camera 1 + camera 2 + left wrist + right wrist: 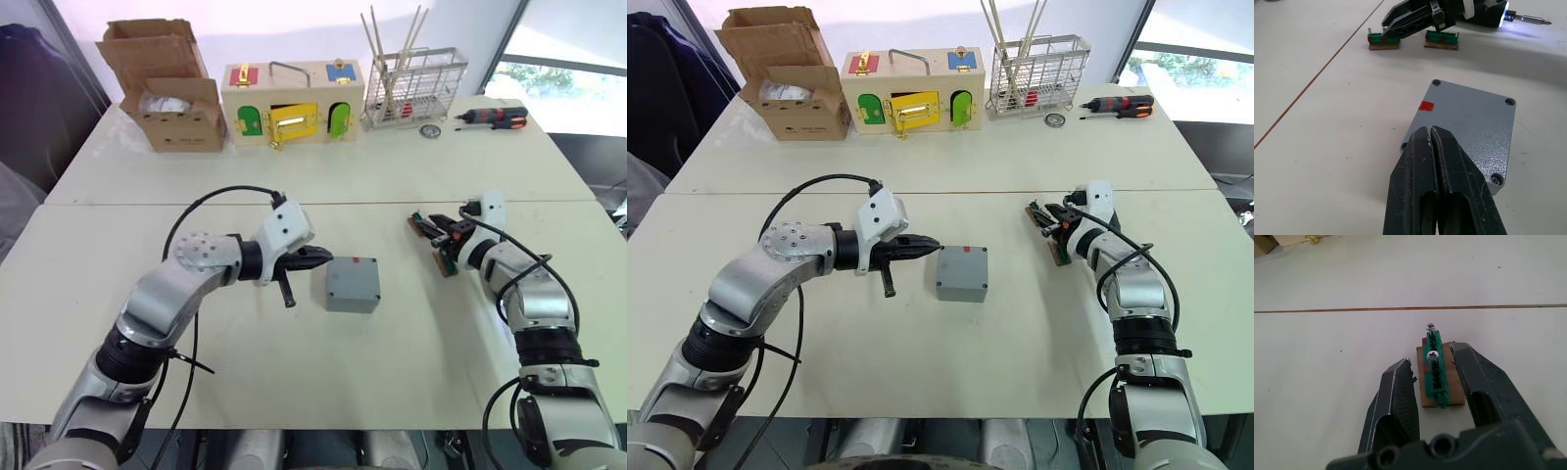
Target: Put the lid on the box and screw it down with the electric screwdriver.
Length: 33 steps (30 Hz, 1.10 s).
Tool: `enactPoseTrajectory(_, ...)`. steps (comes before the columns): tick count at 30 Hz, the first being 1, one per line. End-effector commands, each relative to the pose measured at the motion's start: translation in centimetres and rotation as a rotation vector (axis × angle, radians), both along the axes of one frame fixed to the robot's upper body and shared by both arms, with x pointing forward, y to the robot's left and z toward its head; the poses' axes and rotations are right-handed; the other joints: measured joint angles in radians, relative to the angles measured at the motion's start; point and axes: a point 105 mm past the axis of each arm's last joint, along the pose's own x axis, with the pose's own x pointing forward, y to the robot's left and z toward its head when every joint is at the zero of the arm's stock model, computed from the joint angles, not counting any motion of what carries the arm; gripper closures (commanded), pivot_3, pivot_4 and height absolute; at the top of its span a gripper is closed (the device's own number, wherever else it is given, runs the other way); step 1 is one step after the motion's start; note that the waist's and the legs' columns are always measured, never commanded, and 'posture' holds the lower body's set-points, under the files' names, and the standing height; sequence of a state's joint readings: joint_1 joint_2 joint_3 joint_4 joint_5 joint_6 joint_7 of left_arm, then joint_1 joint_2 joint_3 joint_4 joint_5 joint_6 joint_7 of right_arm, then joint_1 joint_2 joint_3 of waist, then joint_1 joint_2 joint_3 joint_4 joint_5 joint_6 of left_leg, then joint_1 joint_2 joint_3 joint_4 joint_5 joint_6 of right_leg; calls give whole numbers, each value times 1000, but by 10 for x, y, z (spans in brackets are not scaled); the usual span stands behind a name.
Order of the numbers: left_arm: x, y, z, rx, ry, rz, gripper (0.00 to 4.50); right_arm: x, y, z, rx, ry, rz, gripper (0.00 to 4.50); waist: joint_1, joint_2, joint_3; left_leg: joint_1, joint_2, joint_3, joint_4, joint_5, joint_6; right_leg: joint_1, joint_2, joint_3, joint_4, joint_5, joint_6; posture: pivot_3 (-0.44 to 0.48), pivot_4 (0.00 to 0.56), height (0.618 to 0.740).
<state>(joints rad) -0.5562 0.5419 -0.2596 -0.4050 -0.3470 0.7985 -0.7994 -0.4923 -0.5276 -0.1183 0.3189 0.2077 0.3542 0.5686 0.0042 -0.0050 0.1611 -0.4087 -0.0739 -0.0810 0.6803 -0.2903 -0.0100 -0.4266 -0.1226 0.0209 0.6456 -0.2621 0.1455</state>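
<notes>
The left gripper [1432, 134], clenched empty, hovers beside the lid [1469, 129] already seated on the box [353, 286] mid-table. The right gripper [1432, 369], closing, straddles a green screw holder [1435, 372]. Fastening looks underway; next, likely a screw.

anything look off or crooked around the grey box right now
Nothing stands out. The lid sits flush and square on the box, with empty screw holes showing in its corners. The left hand is shut and empty just beside it. Nothing is spilled or broken on the table.
</notes>
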Motion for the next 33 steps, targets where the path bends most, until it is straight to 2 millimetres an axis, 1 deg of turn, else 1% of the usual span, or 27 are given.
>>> enactPoseTrajectory(1, -1, -3, 10, -8, -52, -11, 4500, 5, 5, 16, -2, -64, 16, 3019, 0, 0, 0, 0, 0, 0, 0, 0, 0, 0, 0, 0, 0, 0, 0, 0, 150, 730)
enactPoseTrajectory(2, -1, -3, 10, -8, -53, -11, 4500, 5, 5, 16, -2, -65, 16, 3019, 0, 0, 0, 0, 0, 0, 0, 0, 0, 0, 0, 0, 0, 0, 0, 0, 150, 730)
enactPoseTrajectory(5, -1, -3, 10, -7, -53, -10, 4500, 6, 5, 16, -1, -69, 14, 3929, 0, 0, 0, 0, 0, 0, 0, 0, 0, 0, 0, 0, 0, 0, 0, 0, 150, 730)
enactPoseTrajectory(6, 0, -3, 9, -5, -53, -10, 4500, 7, 6, 16, 1, -71, 14, 4352, 0, 0, 0, 0, 0, 0, 0, 0, 0, 0, 0, 0, 0, 0, 0, 0, 150, 730)
enactPoseTrajectory(7, 0, -3, 9, -3, -53, -10, 4500, 7, 7, 16, 2, -71, 14, 4472, -1, 0, 0, 0, 0, 0, 0, 0, 0, 0, 0, 0, 0, 0, 0, 0, 150, 730)
enactPoseTrajectory(16, -1, -3, 7, -1, -51, -8, 4500, 8, 8, 17, 18, -72, 15, 4472, -1, 0, 0, 0, 0, 0, 0, 0, 0, 0, 0, 0, 0, 0, 0, 0, 150, 730)
enactPoseTrajectory(20, -2, -3, 7, -3, -49, -6, 4500, 5, 6, 31, 81, -103, 5, 4472, -1, 0, 0, 0, 0, 0, 0, 0, 0, 0, 0, 0, 0, 0, 0, 0, 150, 730)
enactPoseTrajectory(25, -3, -2, 7, -5, -47, -8, 4500, -1, 8, 47, 96, -156, 18, 4472, 0, 0, 0, 0, 0, 0, 0, 0, 0, 0, 0, 0, 0, 0, 0, 0, 150, 730)
enactPoseTrajectory(26, -3, -2, 8, -5, -47, -9, 4500, -3, 9, 52, 93, -173, 27, 4472, 0, 0, 0, 0, 0, 0, 0, 0, 0, 0, 0, 0, 0, 0, 0, 0, 150, 730)
enactPoseTrajectory(29, -1, -1, 9, -16, -47, -10, 4500, -13, 18, 76, 94, -245, 82, 4472, 0, 0, 0, 0, 0, 0, 0, 0, 0, 0, 0, 0, 0, 0, 0, 0, 150, 730)
enactPoseTrajectory(31, -1, 1, 13, -39, -33, -5, 4500, -27, 31, 87, 80, -260, 181, 4472, 1, 0, 0, 0, 0, 0, 0, 0, 0, 0, 0, 0, 0, 0, 0, 0, 150, 730)
enactPoseTrajectory(33, -3, 4, 17, -67, 0, -2, 4500, -43, 44, 92, 66, -239, 293, 4472, 3, 0, 0, 0, 0, -1, 0, 0, 0, 0, 0, 0, 0, 0, 0, 0, 150, 730)
